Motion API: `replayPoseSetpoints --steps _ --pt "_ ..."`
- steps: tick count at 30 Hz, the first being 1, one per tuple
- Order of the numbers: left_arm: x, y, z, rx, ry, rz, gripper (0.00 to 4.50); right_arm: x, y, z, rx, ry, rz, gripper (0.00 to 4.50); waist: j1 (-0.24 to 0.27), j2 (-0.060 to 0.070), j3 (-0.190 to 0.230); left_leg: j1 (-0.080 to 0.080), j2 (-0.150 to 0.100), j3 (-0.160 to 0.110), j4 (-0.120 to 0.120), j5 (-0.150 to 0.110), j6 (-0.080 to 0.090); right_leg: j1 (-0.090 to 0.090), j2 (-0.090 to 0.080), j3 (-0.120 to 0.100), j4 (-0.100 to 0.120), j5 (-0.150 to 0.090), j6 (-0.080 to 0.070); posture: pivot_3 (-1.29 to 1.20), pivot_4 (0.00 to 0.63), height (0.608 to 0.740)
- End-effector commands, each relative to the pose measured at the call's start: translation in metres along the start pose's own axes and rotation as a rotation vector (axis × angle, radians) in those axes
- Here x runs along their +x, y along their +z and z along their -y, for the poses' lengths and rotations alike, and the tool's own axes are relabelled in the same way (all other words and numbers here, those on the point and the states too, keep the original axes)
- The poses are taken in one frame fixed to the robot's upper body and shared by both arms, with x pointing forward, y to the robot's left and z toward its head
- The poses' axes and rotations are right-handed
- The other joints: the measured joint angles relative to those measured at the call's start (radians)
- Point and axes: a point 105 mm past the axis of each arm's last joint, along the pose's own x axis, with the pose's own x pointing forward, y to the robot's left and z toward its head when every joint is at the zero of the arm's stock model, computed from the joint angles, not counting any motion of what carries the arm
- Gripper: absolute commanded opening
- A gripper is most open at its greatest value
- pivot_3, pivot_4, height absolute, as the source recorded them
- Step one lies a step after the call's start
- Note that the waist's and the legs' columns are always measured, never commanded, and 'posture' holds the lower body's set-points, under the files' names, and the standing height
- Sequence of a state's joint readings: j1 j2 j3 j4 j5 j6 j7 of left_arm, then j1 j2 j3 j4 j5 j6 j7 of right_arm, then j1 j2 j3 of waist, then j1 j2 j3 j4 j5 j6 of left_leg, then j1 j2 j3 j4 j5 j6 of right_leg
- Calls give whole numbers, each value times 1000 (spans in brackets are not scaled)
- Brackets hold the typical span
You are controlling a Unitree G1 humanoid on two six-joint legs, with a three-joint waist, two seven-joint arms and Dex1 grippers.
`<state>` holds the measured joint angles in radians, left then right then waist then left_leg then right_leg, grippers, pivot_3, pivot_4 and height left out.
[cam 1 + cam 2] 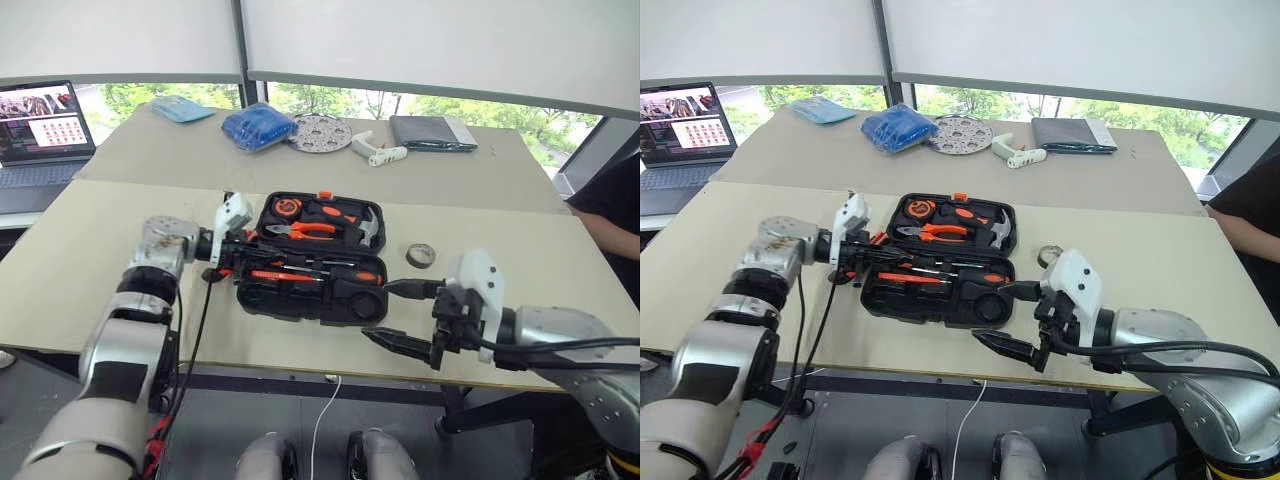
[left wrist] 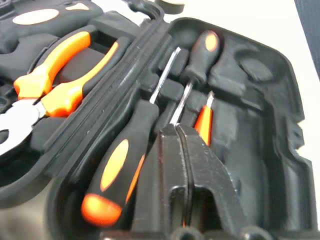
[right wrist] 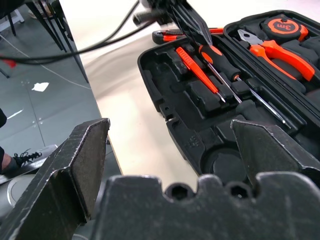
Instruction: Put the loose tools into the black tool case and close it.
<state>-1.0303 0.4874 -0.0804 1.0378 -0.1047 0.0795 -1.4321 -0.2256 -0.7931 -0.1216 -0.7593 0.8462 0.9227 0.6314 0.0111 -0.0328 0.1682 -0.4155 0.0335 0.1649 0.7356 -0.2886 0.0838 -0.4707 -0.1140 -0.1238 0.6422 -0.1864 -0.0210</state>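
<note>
So the black tool case is lying open on the table, and the front half already has screwdrivers sitting in its moulded slots. Back half has the orange-handled pliers, a hammer and what looks like a tape measure. The left tool is at the left end of the case with its fingers pressed together, right over the screwdriver handles; can't tell if it's pinching anything thin between them. The utility knife lies on the table just beside the case at that same end. The small black tape roll is still loose on the table, off to the right of the case. The right tool hangs near the case's front right corner, fingers spread wide with nothing in them. Far side of the table has a laptop, a blue bag and a dark grey pouch.
</note>
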Motion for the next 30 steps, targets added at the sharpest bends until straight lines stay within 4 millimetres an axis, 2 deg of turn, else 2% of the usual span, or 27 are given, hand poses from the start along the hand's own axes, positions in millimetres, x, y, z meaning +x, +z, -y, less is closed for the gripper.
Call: replayPoseSetpoints --steps 1,7,15,19,27,30 --pt "2 6 2 -1 0 34 50 -1 8 1 -35 -3 29 4500 -1 0 0 0 0 0 0 0 0 0 0 0 0 0 -1 0 150 718" --pt "0 -11 12 10 -52 -36 50 -2 8 3 -32 -3 22 4500 -4 0 0 1 0 1 0 0 0 0 0 0 0 1 -1 0 150 718" --pt "-11 -41 12 88 -10 -163 50 0 8 3 -29 0 23 4500 -5 1 -1 3 0 1 0 0 0 2 0 1 0 1 -1 0 150 718" --pt "-11 -35 5 92 30 -155 50 0 8 3 -30 0 24 4500 -3 1 -1 11 1 0 -1 -1 1 10 -1 0 -1 -2 2 0 150 718" --pt "-5 -9 9 56 -38 -64 50 2 6 2 -29 0 25 4500 -1 1 -1 10 1 0 -1 -2 2 10 -2 0 -1 -1 3 0 150 718" --pt "-1 -6 10 65 -48 -68 50 3 6 2 -29 1 25 4500 0 1 -1 10 1 0 -1 -2 2 10 -2 0 -2 0 2 0 150 718"
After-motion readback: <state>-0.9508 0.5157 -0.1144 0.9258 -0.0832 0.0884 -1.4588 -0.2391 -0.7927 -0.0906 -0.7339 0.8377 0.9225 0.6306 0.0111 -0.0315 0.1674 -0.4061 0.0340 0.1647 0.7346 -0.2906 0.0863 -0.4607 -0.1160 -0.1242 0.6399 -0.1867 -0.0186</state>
